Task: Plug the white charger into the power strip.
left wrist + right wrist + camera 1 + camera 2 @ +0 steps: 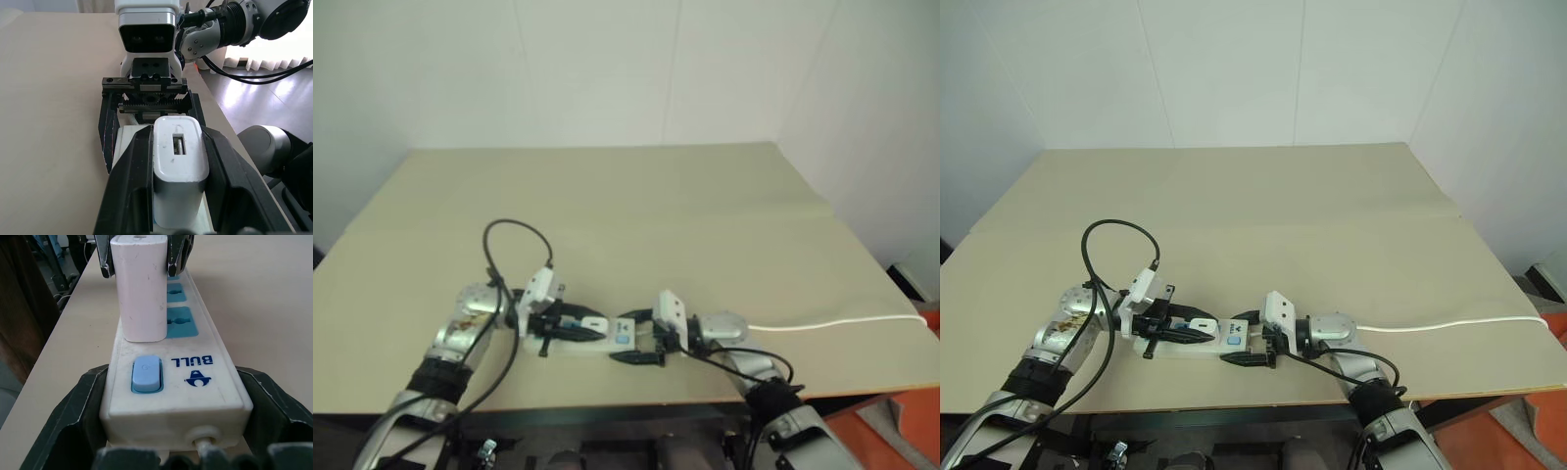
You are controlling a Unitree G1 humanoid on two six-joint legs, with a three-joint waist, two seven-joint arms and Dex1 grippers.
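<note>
White charger [139,289] pinched by left tool [178,196]; right tool [171,431] clamps power strip [195,382] near table edge.

- I see a broad, flat beige tabletop [1332,206] running from 6 to 12 o'clock.
- Behind it at 12 o'clock stands a plain white panelled wall [1234,69].

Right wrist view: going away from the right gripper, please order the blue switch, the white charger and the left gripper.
1. Blue switch, on the end of the power strip that the right gripper clamps.
2. White charger, standing on the strip just past the switch.
3. Left gripper, farthest, shut on the charger's far part.
</note>
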